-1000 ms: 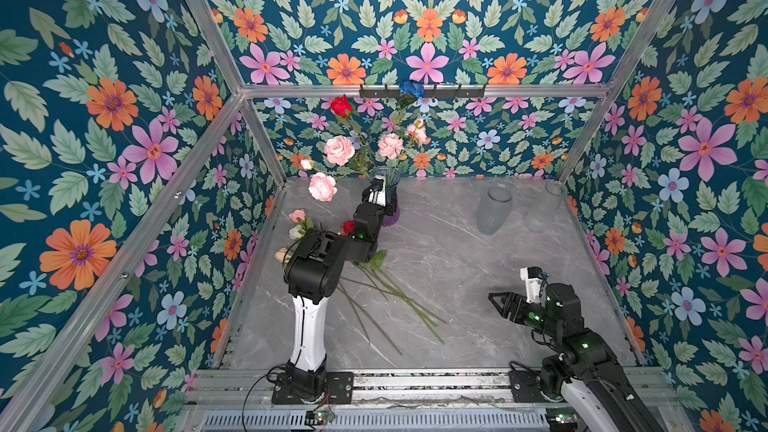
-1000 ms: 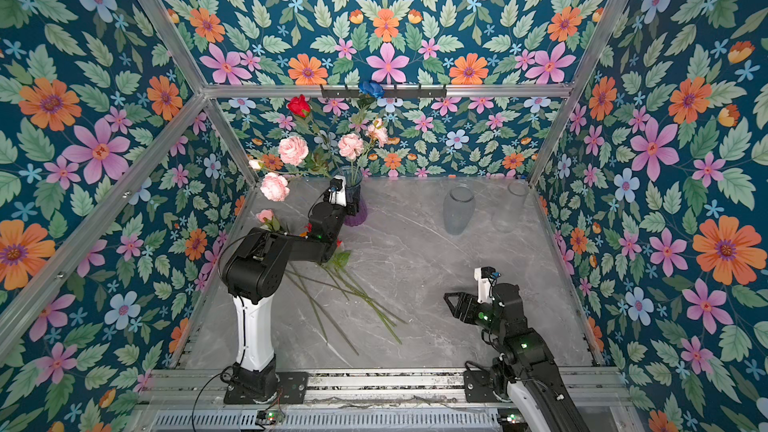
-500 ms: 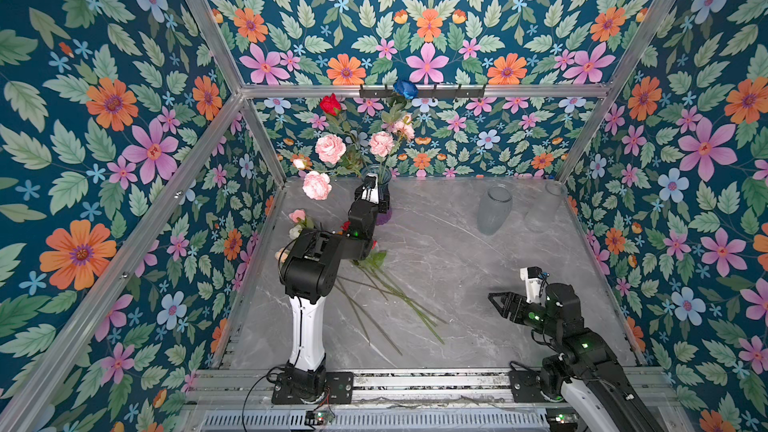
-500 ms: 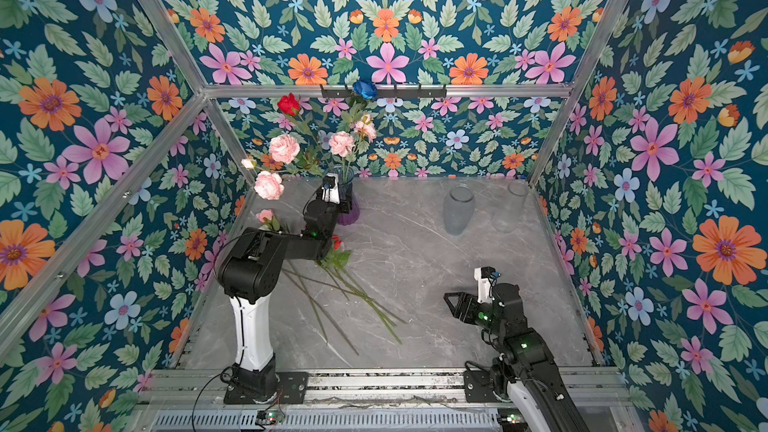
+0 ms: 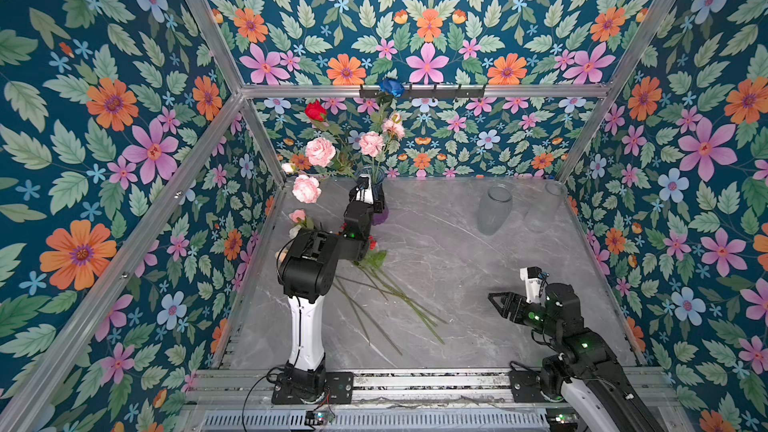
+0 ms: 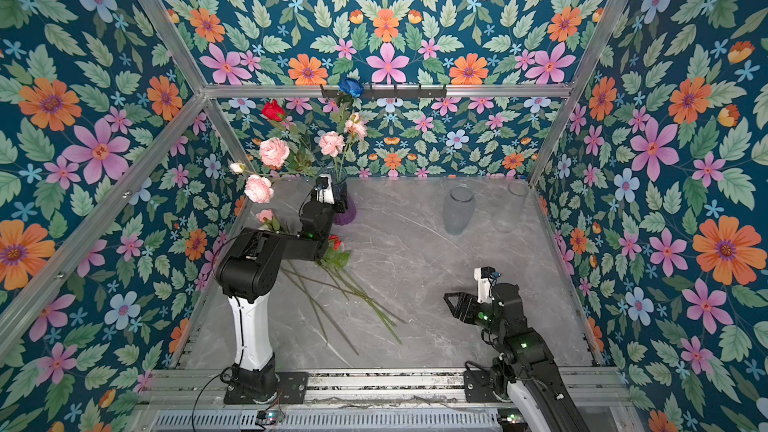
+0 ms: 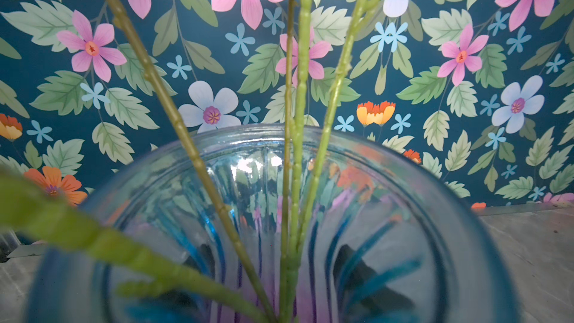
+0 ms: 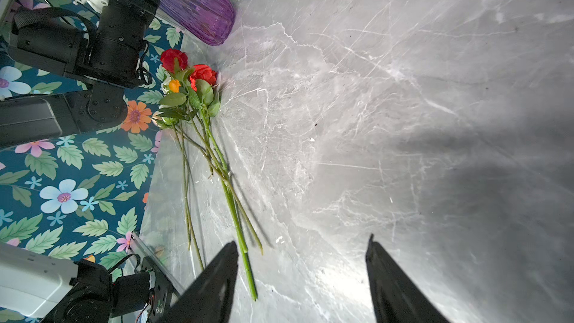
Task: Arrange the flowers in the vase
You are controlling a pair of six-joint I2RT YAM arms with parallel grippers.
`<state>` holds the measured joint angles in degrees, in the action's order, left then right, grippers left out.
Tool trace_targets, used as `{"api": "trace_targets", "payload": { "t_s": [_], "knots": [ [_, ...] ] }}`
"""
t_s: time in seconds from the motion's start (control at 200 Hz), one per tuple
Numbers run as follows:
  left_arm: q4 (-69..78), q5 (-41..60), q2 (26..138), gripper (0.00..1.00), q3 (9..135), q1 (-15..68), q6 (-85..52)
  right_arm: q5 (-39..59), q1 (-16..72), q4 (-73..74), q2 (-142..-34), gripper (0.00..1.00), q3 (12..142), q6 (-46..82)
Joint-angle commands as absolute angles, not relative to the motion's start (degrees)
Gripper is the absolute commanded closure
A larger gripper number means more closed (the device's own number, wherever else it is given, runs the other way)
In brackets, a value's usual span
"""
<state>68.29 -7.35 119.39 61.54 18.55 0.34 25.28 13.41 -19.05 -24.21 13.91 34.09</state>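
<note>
Change: the left gripper [image 5: 373, 201], the vase [image 5: 380, 214] and its bouquet sit further toward 9 o'clock than a second ago.
Unchanged: the right arm and the loose flowers [image 8: 198, 79] lie as before.
Left gripper: clasped round the vase, its fingers [image 7: 363, 274] dark through the glass in the left wrist view.
Right gripper [image 5: 498, 302]: released, jaws apart with nothing between, over the table [image 5: 457, 268] at 5 o'clock.
Vase: ribbed blue-to-purple glass at the table's 11 o'clock. It holds a red rose [image 5: 316, 110], a blue rose [image 5: 391, 86] and pink carnations [image 5: 320, 151].
Loose flowers: red roses and an orange bud on the table near the vase's foot, stems fanning toward 5 o'clock.
Other glass: a frosted vase [image 5: 493, 209] and a clear glass [image 5: 548, 205], side by side at 1 o'clock.
</note>
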Motion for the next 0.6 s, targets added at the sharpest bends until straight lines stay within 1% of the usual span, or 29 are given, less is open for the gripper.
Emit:
{"api": "trace_targets", "payload": {
  "t_s": [0.0, 0.05, 0.15, 0.375, 0.5, 0.595],
  "knots": [
    [64.5, -6.2, 119.5, 0.32, 61.7, 18.4, 1.2, 25.0, 13.4, -17.5, -24.4, 0.33, 14.1, 33.4],
    [64.3, -5.6, 119.7, 0.30, 62.0, 18.5, 1.0, 25.0, 13.4, -17.5, -24.5, 0.33, 14.1, 33.3],
    [63.8, -4.0, 120.0, 0.19, 62.6, 18.4, 0.6, 25.0, 13.4, -17.4, -24.6, 0.33, 14.1, 33.3],
    [63.5, -2.4, 120.7, 0.11, 63.4, 18.5, 0.0, 24.9, 13.4, -17.5, -24.7, 0.33, 14.1, 33.4],
    [64.6, -2.4, 120.1, 0.01, 62.2, 18.4, -0.4, 24.8, 13.4, -17.4, -24.8, 0.33, 14.1, 33.4],
    [67.4, -2.3, 118.5, 0.01, 58.8, 18.5, -1.4, 24.8, 13.4, -17.5, -25.1, 0.33, 14.2, 33.3]
  ]
}}
